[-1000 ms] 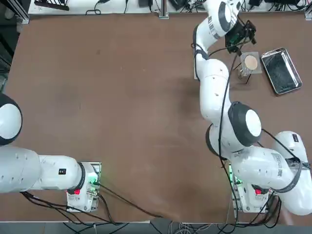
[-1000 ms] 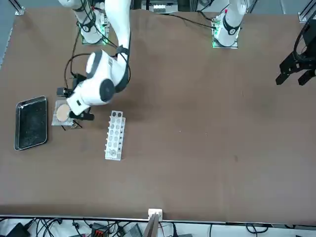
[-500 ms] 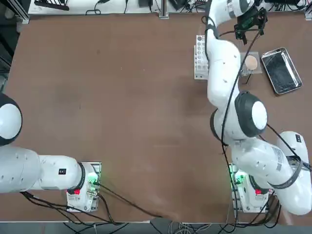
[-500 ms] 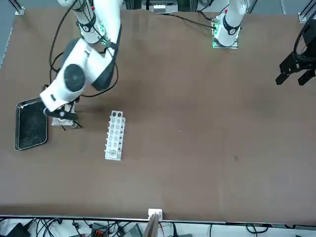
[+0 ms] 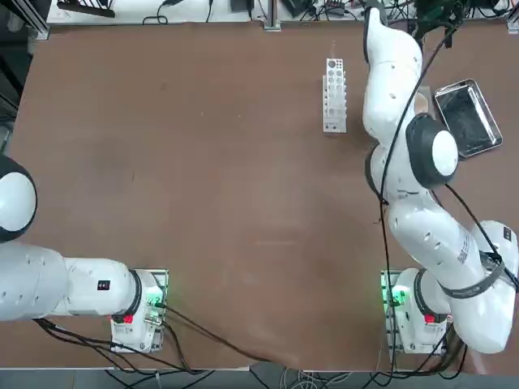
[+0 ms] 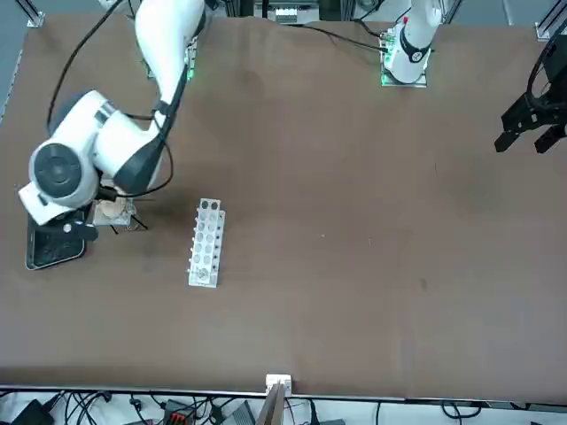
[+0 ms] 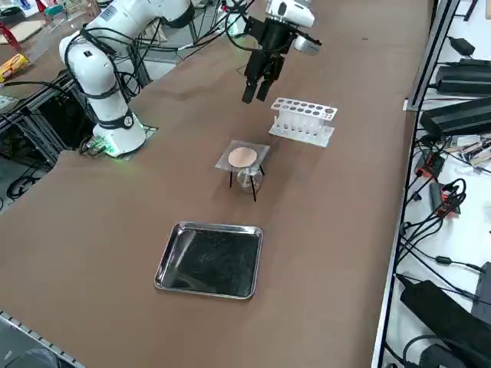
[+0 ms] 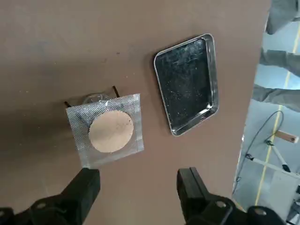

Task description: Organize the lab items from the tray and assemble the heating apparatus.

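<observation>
Since the stack is already built, it should be treated as a fragile thing: the square gauze mat point(image 7: 242, 157) with its beige disc lies loose on the thin wire tripod point(image 7: 251, 186), and the small glass burner point(image 7: 248, 180) stands under it between the legs. My judgement is that the mat is light and a little flexible, the tripod is stiff but easy to tip, and the glass is slippery and breakable — so a hold, if needed, belongs on a mat edge or on the burner body, not on the thin legs.

In the right side view the stack stands in the middle of the table, with the metal tray point(image 7: 209, 259) apart from it at about 6 o'clock, holding nothing, and the white test tube rack point(image 7: 303, 120) at about 1 o'clock.

The right gripper point(image 7: 257, 84) hangs high above the table at about 12 o'clock from the stack, its fingers wide apart and empty.

Compared with one second ago, the arm has swung away — then the gripper was already high above the table, now it has moved sideways at about the same height, and the rack is uncovered in the top view.
</observation>
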Robot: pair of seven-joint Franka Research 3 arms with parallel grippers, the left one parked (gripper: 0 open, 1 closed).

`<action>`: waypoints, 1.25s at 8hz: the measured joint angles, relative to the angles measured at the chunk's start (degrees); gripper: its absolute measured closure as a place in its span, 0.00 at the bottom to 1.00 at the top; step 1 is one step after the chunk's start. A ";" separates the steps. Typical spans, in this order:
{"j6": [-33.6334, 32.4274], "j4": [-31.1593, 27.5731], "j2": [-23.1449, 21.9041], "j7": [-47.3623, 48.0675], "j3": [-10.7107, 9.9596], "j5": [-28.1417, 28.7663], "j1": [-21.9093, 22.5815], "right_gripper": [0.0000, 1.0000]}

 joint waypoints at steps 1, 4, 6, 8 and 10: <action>-1.05 1.35 -0.39 -1.29 -0.40 1.58 -2.26 0.00; -2.35 3.86 -4.30 -2.28 -0.91 3.38 -6.22 0.00; -2.53 4.87 -7.19 -2.28 -0.66 3.91 -7.72 0.00; -2.57 6.08 -11.63 -2.01 2.41 3.93 -10.21 0.00; -2.58 7.44 -16.92 -0.94 7.49 3.69 -13.52 0.00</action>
